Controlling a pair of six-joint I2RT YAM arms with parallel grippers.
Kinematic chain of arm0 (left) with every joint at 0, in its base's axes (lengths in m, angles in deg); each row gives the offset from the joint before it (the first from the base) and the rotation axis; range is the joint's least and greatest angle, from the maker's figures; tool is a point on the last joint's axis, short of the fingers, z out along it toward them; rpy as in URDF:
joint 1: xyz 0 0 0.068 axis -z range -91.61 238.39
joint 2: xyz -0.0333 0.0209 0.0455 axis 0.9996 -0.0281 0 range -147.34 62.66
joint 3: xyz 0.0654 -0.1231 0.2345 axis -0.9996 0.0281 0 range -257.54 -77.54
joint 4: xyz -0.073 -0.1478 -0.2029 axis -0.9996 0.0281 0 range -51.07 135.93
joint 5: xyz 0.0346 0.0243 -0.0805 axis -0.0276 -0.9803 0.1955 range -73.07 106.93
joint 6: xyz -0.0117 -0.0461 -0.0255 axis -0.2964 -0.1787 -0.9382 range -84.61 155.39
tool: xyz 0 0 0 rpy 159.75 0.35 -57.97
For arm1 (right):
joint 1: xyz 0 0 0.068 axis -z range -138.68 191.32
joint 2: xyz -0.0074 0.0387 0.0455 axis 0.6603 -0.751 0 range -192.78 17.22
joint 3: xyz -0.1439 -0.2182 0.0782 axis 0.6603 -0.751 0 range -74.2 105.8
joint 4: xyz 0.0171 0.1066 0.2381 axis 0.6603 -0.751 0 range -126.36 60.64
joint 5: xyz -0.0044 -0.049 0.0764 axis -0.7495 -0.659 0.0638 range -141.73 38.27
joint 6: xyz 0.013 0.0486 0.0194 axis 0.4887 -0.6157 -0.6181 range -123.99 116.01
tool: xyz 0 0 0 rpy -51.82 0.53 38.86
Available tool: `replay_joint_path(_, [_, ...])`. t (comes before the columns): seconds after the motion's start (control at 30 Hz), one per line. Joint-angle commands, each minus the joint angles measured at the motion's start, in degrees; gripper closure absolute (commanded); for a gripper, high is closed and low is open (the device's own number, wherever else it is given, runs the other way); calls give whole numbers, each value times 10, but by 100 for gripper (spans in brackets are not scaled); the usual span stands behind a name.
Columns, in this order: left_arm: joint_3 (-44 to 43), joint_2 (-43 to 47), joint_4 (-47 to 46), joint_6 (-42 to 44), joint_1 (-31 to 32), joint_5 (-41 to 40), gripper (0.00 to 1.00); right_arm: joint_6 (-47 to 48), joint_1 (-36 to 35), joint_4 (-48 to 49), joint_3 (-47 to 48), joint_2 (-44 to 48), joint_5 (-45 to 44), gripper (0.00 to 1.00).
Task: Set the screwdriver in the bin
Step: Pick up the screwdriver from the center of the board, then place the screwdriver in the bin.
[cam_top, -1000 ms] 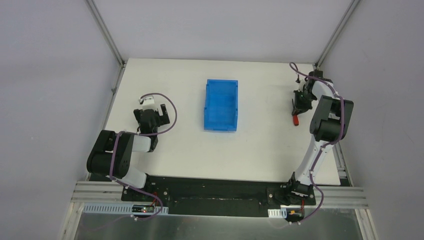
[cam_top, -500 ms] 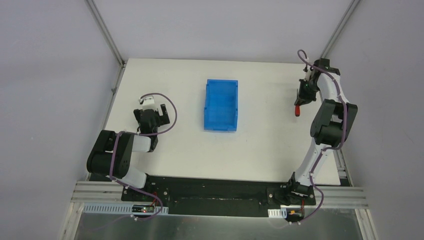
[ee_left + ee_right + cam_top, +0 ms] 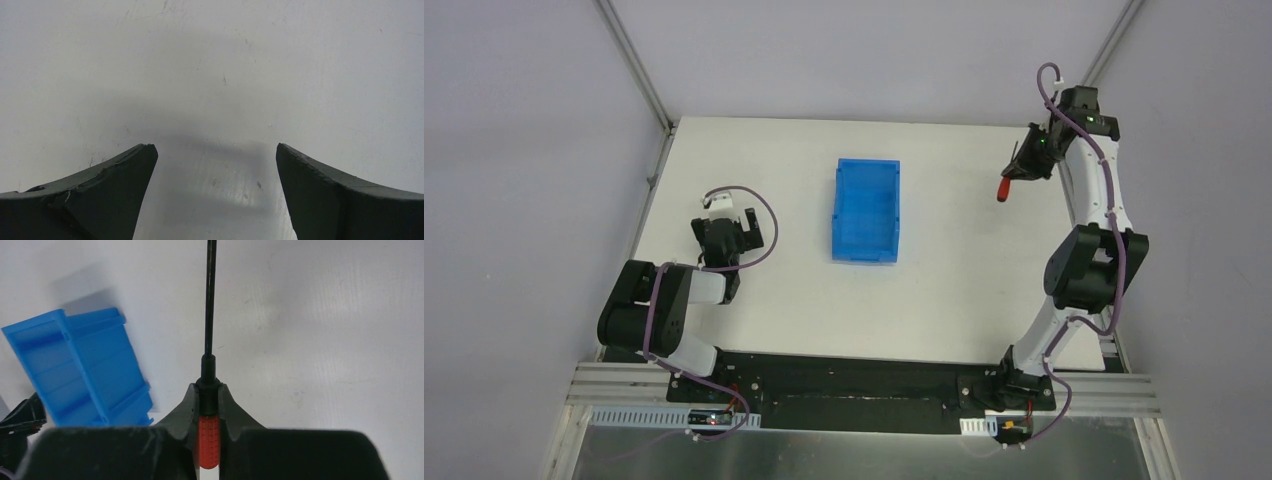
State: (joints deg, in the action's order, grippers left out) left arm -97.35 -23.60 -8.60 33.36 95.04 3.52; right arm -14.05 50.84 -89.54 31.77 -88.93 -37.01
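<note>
The screwdriver [image 3: 209, 440] has a red ribbed handle and a thin black shaft. My right gripper [image 3: 208, 390] is shut on its handle, and the shaft points straight out past the fingertips. In the top view my right gripper [image 3: 1022, 168] hangs raised over the table's far right, with the screwdriver [image 3: 1003, 189] showing red below it. The blue bin [image 3: 836, 215] stands at the table's middle, well left of that gripper, and nothing shows inside it. The bin [image 3: 75, 370] lies at the left of the right wrist view. My left gripper [image 3: 215, 165] is open over bare table at the left [image 3: 727, 222].
The white table [image 3: 954, 280] ends in a metal frame rail [image 3: 634, 60] at the far left corner and another [image 3: 1109, 50] at the far right. Grey walls close in both sides. The right arm's elbow [image 3: 1092, 265] stands near the right edge.
My right arm has risen and swung toward the far edge, carrying the screwdriver up off the table at the right. The left arm and the bin have not moved.
</note>
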Motion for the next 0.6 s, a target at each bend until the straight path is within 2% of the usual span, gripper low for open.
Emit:
replay_joint_path(0.0, [-8, 1, -11, -4, -3, -7, 1, -74, -41, -10, 32, 34, 30, 100])
replay_joint_path(0.1, [-8, 0, -11, -4, -3, -7, 1, -91, -74, -19, 47, 30, 28, 100])
replay_joint_path(0.27, [-8, 0, -11, -4, -3, -7, 1, -94, -155, -49, 103, 0, -36, 100])
replay_joint_path(0.47, [-8, 0, -11, -4, -2, -7, 1, -98, -236, -103, 228, -82, -72, 100])
replay_joint_path(0.57, [-8, 1, -11, -4, -3, -7, 1, -101, -270, -114, 261, -109, -102, 100])
